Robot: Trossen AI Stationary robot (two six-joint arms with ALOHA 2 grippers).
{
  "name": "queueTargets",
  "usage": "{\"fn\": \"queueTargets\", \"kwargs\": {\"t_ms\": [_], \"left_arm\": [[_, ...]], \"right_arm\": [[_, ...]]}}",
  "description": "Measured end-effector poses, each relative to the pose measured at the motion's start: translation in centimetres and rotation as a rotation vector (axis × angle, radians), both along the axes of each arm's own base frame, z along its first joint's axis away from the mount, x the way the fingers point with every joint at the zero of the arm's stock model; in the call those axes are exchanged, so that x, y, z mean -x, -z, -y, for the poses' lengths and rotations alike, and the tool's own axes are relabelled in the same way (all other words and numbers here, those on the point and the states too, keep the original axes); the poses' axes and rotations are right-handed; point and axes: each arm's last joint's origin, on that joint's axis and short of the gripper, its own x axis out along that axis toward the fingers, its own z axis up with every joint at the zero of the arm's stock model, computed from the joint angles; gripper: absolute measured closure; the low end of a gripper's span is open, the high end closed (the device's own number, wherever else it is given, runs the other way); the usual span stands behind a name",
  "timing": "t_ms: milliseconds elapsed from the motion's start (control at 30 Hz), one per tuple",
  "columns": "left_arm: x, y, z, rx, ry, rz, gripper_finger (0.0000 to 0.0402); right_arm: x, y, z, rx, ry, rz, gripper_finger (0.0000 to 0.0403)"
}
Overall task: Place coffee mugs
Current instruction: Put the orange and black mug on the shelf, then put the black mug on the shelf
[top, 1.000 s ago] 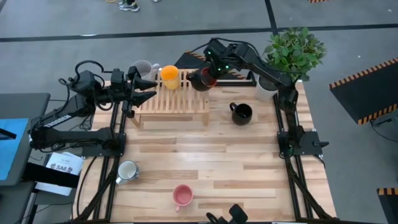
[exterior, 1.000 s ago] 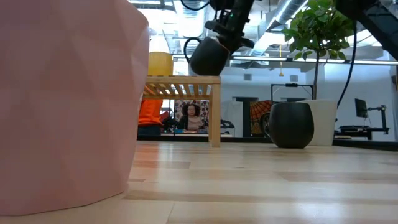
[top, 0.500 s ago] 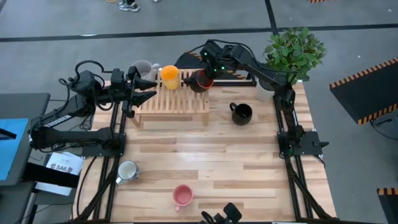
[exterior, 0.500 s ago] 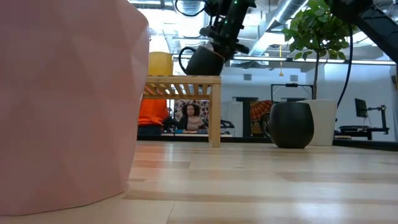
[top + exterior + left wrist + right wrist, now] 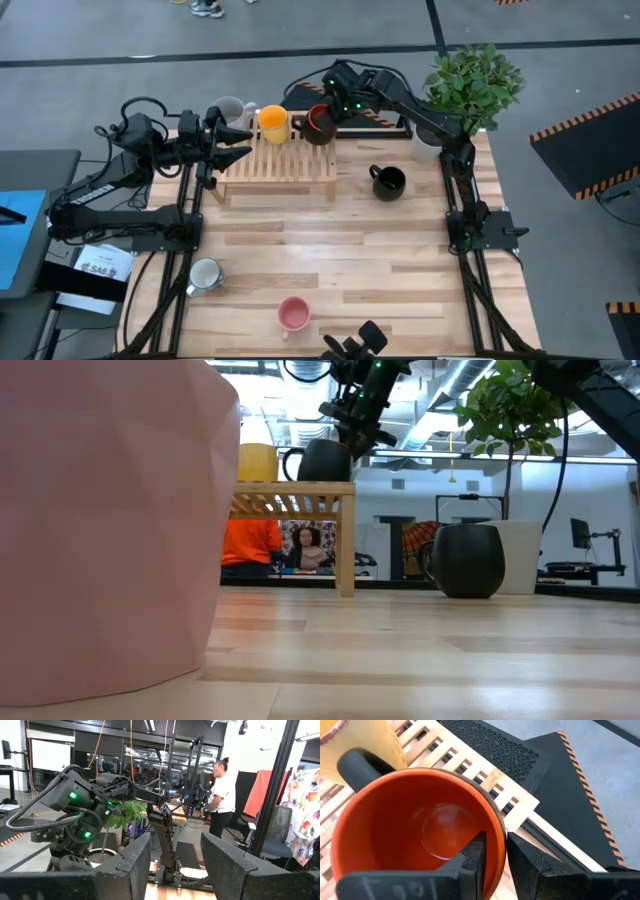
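My right gripper (image 5: pixel 330 112) is opening to let go of the dark mug with a red inside (image 5: pixel 319 123) at the far right end of the wooden slatted rack (image 5: pixel 285 160). Its dark handle (image 5: pixel 360 762) points toward the orange mug (image 5: pixel 272 122), which stands on the rack beside it. My left gripper (image 5: pixel 243 141) waits open at the rack's left end, next to the grey mug (image 5: pixel 228 110). The black mug (image 5: pixel 388 180), white mug (image 5: pixel 205 274) and pink mug (image 5: pixel 293 315) stand on the table. My right gripper straddles the mug's wall at the rim (image 5: pixel 501 827) on the side opposite the handle, one finger (image 5: pixel 472 857) inside and the other (image 5: pixel 530 862) outside. It comes from above, slanting from the right. The mug (image 5: pixel 325 460) stands upright with its base at the rack's top (image 5: pixel 295 487).
A white plant pot (image 5: pixel 428 146) with a leafy plant (image 5: pixel 472 80) stands at the table's far right corner, close behind my right arm. The pink mug (image 5: pixel 110 520) fills the low view's left. People show in the room beyond the table.
My right gripper has moved toward the table's left and far edge and down, carrying the mug. The mug hung tilted above the rack's right end; now it is upright, level with the rack's top, beside the orange mug.
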Motion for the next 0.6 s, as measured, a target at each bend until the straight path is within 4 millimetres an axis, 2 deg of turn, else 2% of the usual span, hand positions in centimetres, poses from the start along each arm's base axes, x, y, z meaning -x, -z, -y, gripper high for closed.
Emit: {"fn": "queueTargets", "kwargs": {"t_ms": [133, 467, 600], "left_arm": [[0.0, 0.0, 0.0, 0.000, 0.001, 0.000, 0.0244], [0.0, 0.0, 0.0, -0.001, -0.001, 0.000, 0.0244], [0.0, 0.0, -0.1, -0.005, -0.031, 0.002, 0.0244]], "right_arm": [[0.0, -0.3, -0.1, 0.005, -0.002, 0.009, 0.0284], [0.1, -1.0, -0.1, 0.040, -0.022, 0.039, 0.0192], [0.5, -1.8, -0.1, 0.062, -0.026, 0.069, 0.0176]]}}
